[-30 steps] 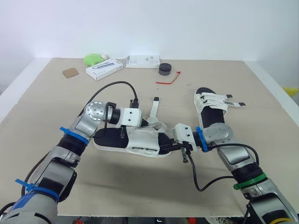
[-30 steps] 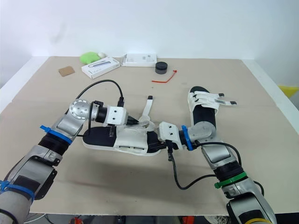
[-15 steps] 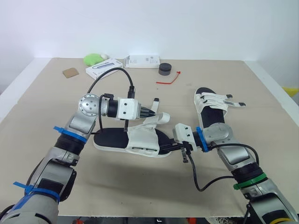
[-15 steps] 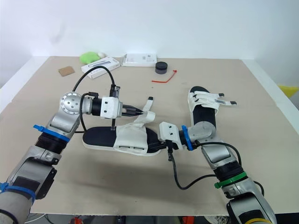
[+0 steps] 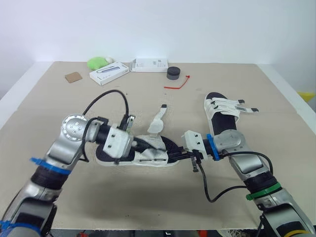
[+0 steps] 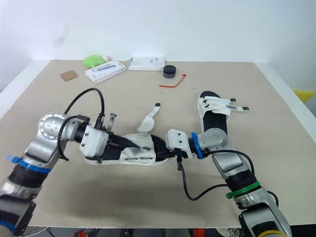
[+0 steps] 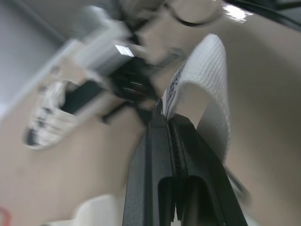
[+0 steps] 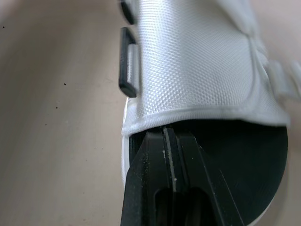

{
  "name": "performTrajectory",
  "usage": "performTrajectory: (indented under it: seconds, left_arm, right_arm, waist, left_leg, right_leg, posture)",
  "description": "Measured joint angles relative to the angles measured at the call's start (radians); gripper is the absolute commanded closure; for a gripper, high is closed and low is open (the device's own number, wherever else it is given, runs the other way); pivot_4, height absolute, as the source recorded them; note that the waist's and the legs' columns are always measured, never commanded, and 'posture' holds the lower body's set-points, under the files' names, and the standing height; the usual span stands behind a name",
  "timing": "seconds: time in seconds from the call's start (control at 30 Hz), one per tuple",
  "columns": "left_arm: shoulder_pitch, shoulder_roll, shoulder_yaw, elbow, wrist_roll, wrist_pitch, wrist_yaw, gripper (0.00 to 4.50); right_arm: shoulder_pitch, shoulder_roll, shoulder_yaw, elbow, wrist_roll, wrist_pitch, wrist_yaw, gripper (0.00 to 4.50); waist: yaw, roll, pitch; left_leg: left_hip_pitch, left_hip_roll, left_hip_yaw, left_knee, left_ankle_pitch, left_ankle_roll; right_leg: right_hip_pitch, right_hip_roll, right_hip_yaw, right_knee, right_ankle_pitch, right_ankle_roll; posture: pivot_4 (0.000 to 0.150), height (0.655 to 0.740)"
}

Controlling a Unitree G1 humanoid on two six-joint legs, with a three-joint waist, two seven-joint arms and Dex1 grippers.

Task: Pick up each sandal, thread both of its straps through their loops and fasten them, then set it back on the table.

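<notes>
The near sandal (image 5: 148, 154) is occupying the centre of the table (image 5: 148, 207), with its strap (image 5: 158, 121) sticking up above it. The left gripper (image 5: 145, 145) and right gripper (image 5: 177, 156) are closing off both of its ends. The second sandal (image 5: 223, 114) is blocking the right side. A white box (image 5: 109, 73), a black puck (image 5: 173, 73) and a red tie (image 5: 177, 84) are lining the far edge. The band between that row and the sandals is lying bare.

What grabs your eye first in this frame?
The sandal mid-table is held by both grippers. The left gripper pinches one of its white straps, another sticks up free, and the right gripper presses on the sole's end. A second sandal lies to the robot's right.
</notes>
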State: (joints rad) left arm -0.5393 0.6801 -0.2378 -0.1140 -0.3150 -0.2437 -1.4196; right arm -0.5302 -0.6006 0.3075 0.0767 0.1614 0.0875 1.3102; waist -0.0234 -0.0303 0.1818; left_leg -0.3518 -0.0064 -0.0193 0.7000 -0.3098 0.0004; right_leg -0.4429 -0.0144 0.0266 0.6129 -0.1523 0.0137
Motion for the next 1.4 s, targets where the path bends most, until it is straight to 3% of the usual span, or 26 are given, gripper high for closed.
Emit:
performTrajectory:
  seconds: [0.17, 0.4, 0.5, 0.77, 1.17, 1.27, 1.4]
  left_arm:
    - [0.069, 0.053, 0.001, -0.037, 0.001, -0.051, -0.045, 4.47]
    - [0.078, 0.045, 0.002, -0.033, 0.056, -0.153, -0.006, 4.47]
    - [0.074, 0.026, 0.002, -0.023, 0.075, -0.180, 0.023, 3.67]
    - [0.035, 0.005, 0.002, -0.009, 0.080, -0.293, 0.042, 0.11]
    - [0.008, 0.043, 0.084, 0.146, 0.110, -0.367, 0.126, 0.04]
    - [0.143, 0.107, 0.107, 0.159, 0.080, -0.301, 0.120, 0.04]
    - [0.184, 0.121, 0.114, 0.162, 0.079, -0.280, 0.125, 0.04]
  right_arm:
    - [-0.007, 0.004, 0.002, 0.009, -0.001, -0.006, 0.001, 4.50]
    - [-0.009, 0.009, 0.002, 0.018, -0.001, -0.010, 0.001, 4.50]
    - [-0.010, 0.011, 0.003, 0.018, -0.002, -0.010, 0.001, 4.50]
    - [-0.016, 0.012, 0.007, 0.026, -0.007, -0.015, 0.002, 4.50]
    - [-0.018, 0.011, 0.007, 0.028, -0.010, -0.024, 0.007, 4.50]
    - [-0.021, 0.013, 0.008, 0.039, -0.010, -0.033, 0.016, 4.50]
    - [-0.025, 0.015, 0.007, 0.048, -0.010, -0.033, 0.018, 4.50]
  waist:
    - [0.001, 0.000, 0.000]
    - [0.002, 0.000, 0.000]
    - [0.002, 0.000, 0.000]
    - [0.002, 0.000, 0.000]
    - [0.002, 0.000, 0.000]
    - [0.000, 0.000, 0.000]
    - [0.002, 0.000, 0.000]
  left_leg:
    - [0.000, 0.000, 0.001, 0.000, 0.000, 0.000]
    - [0.000, 0.000, 0.001, 0.000, 0.000, 0.000]
    - [0.000, 0.000, 0.001, 0.000, 0.000, 0.000]
    - [0.000, 0.000, 0.001, 0.000, 0.000, 0.000]
    - [0.000, 0.000, 0.001, 0.000, 0.000, 0.000]
    - [0.001, 0.001, 0.000, 0.000, -0.001, 0.001]
    - [0.001, 0.001, 0.000, 0.000, -0.001, 0.001]
  right_leg:
    - [0.000, 0.000, 0.000, 0.000, 0.000, 0.000]
    - [0.000, 0.000, -0.001, 0.000, 0.000, 0.000]
    - [0.000, 0.000, -0.001, 0.000, 0.000, 0.000]
    - [0.000, 0.000, -0.001, 0.000, 0.000, -0.001]
    - [0.000, 0.000, -0.001, 0.000, 0.000, -0.001]
    - [0.000, 0.000, -0.001, 0.000, 0.000, -0.001]
    - [0.000, 0.000, -0.001, 0.000, 0.000, -0.001]
  posture:
    - [0.150, 0.7400]
    - [0.150, 0.7400]
    - [0.150, 0.7400]
    - [0.150, 0.7400]
    - [0.150, 0.7400]
    - [0.150, 0.7400]
    - [0.150, 0.7400]
